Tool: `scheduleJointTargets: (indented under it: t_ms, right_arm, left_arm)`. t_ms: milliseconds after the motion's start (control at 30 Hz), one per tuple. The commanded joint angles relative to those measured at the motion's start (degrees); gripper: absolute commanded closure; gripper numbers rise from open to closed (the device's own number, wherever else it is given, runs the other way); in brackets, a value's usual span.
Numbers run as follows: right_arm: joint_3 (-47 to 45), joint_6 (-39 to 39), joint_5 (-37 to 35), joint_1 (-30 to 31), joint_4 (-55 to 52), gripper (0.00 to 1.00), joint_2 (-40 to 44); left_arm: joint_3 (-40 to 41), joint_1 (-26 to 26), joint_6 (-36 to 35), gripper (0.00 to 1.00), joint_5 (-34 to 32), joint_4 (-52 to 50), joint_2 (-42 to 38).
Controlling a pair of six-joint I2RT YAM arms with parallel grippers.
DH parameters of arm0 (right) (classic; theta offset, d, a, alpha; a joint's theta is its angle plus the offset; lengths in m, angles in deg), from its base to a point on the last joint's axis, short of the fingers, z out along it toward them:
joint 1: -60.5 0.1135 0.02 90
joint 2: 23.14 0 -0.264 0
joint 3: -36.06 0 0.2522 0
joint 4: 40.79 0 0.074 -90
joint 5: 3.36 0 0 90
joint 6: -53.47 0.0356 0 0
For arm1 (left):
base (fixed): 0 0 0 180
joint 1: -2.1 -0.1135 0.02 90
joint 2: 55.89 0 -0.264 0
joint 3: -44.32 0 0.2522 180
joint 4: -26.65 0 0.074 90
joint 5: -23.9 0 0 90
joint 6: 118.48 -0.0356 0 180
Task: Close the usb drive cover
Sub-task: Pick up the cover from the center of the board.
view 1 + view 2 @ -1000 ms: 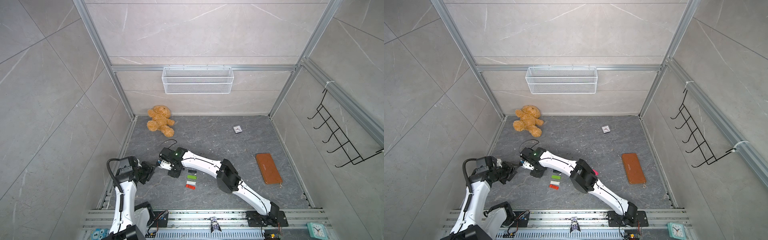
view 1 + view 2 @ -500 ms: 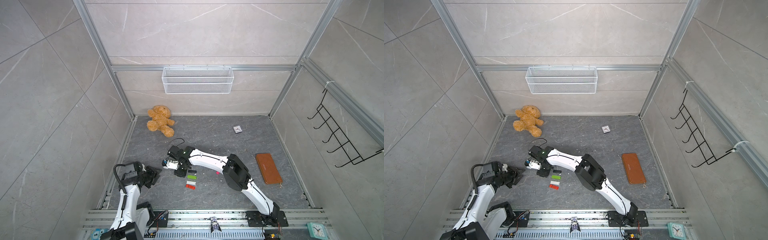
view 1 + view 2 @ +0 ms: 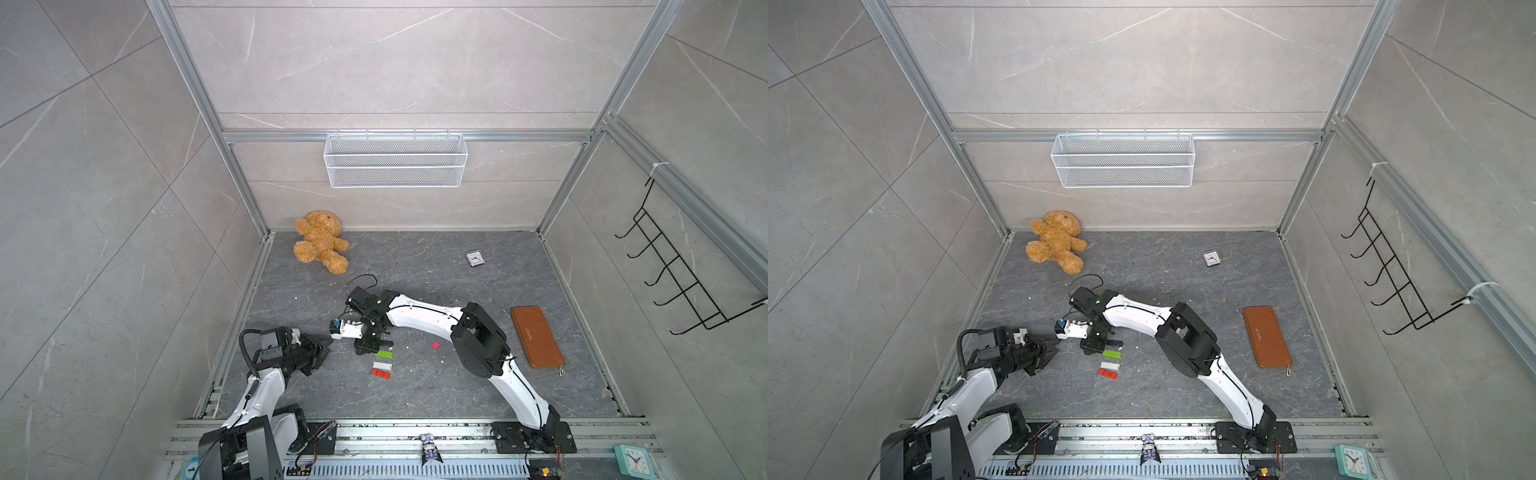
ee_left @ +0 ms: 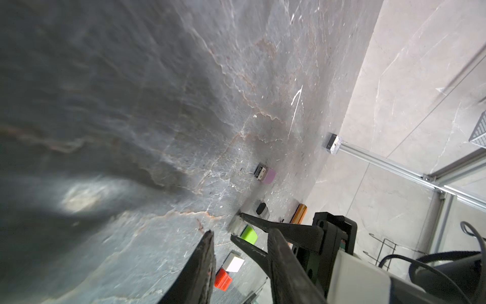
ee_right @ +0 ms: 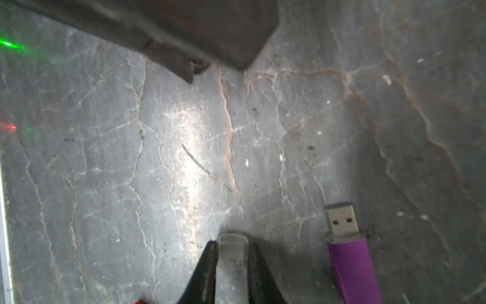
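The usb drive [image 5: 351,252] is purple, lies flat on the grey floor and has its metal plug [image 5: 342,218] bare; the left wrist view shows the usb drive [image 4: 265,174] plug-first. The cover [image 5: 232,250] is a clear cap, and my right gripper [image 5: 232,243] is shut on it just above the floor, beside the drive. In both top views the right gripper [image 3: 361,351] [image 3: 1088,351] points down at the row of drives. My left gripper [image 3: 323,347] [image 3: 1052,347] [image 4: 241,233] stands open and empty a short way left of the held cover [image 4: 234,223].
Green [image 3: 384,354], white [image 3: 382,366] and red [image 3: 380,373] capped drives lie in a row in front of the right gripper, with a dark one [image 3: 385,343] behind them. A small pink piece [image 3: 435,345], a brown wallet [image 3: 537,336], a teddy bear [image 3: 320,241] and a small clock [image 3: 473,258] lie farther off.
Both grippers have shifted to the right. The right one carried the cover to the row of drives, the left one followed and its jaws narrowed a little.
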Motion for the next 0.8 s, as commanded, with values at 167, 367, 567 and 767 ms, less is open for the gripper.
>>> scheduleJointTargets:
  t_ms: [167,367,567,767]
  right_arm:
    - [-1.52,-5.83,7.23,-1.53,0.66,0.78,3.40]
    - [-0.97,-7.85,8.83,-2.34,0.79,0.77,3.36]
    - [-1.39,-9.81,10.68,-2.72,1.30,0.77,4.00]
    - [-1.97,-11.91,11.74,-2.90,1.62,0.77,4.58]
  left_arm:
    - [0.00,4.13,1.79,0.63,5.39,11.03,6.96]
    - [-0.09,7.46,1.97,0.63,5.99,12.56,10.06]
    - [-0.26,10.03,2.22,0.64,6.37,14.08,12.39]
    - [-0.42,11.23,3.08,0.65,7.66,16.43,14.15]
